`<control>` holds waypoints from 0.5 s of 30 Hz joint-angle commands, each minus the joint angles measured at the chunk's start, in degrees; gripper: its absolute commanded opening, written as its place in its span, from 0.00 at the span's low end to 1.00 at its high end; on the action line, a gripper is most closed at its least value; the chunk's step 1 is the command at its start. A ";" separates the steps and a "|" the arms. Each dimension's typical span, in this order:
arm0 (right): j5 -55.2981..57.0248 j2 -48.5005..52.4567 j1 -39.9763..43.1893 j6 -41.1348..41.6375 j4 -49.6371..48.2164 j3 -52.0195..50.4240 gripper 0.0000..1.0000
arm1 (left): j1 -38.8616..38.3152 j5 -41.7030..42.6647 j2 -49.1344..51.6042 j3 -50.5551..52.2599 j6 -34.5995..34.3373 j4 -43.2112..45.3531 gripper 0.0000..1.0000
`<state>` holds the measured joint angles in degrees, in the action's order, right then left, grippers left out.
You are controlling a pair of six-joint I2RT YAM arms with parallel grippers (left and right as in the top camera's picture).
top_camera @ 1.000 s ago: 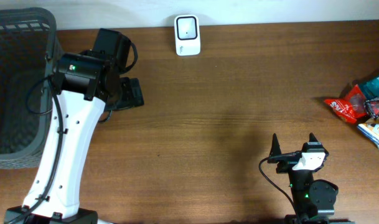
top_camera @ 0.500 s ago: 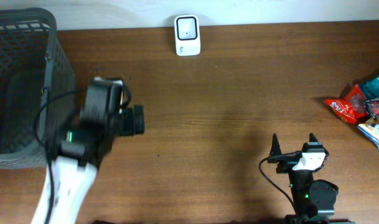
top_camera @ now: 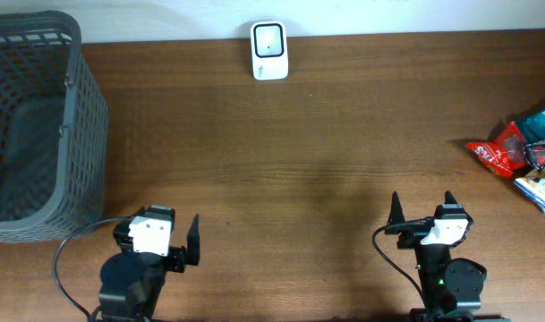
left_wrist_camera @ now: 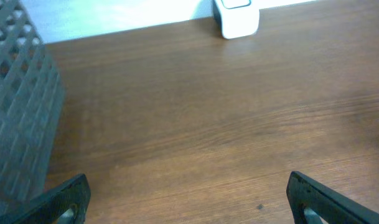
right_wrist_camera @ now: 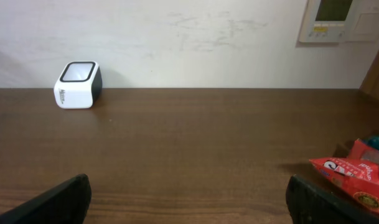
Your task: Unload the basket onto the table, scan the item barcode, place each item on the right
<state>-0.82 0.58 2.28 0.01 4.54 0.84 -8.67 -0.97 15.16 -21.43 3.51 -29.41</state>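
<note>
The white barcode scanner (top_camera: pixel 269 50) stands at the far edge of the table, also in the left wrist view (left_wrist_camera: pixel 237 17) and the right wrist view (right_wrist_camera: pixel 78 84). A red snack packet (top_camera: pixel 496 156) lies with other packets at the right edge, and its corner shows in the right wrist view (right_wrist_camera: pixel 351 177). My left gripper (left_wrist_camera: pixel 189 190) is open over bare wood at the front left. At the front right, my right gripper (right_wrist_camera: pixel 189 193) is open too, its fingers (top_camera: pixel 395 207) pointing toward the far edge. Neither holds anything.
A grey mesh basket (top_camera: pixel 30 125) fills the far left of the table, its wall close on the left in the left wrist view (left_wrist_camera: pixel 18 118). More colourful packets (top_camera: pixel 540 179) lie behind the red one at the right edge.
The left arm has pulled back from beside the basket to the table's front left edge, gripper still open. The right arm has not moved.
</note>
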 commanded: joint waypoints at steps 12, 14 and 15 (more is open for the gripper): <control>0.87 -0.39 0.37 0.26 0.15 -0.52 0.98 | 11.13 1.18 -14.91 20.96 0.87 26.99 0.99; 0.87 -0.39 0.37 0.26 0.15 -0.52 0.98 | 11.13 -0.39 -14.91 20.96 0.90 26.10 0.99; 0.87 -0.39 0.37 0.26 0.15 -0.52 0.98 | 11.13 -1.40 -14.88 20.96 0.92 24.72 0.99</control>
<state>-0.84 0.58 2.28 -0.03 4.54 0.84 2.07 -0.51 0.80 -1.02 3.53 -3.16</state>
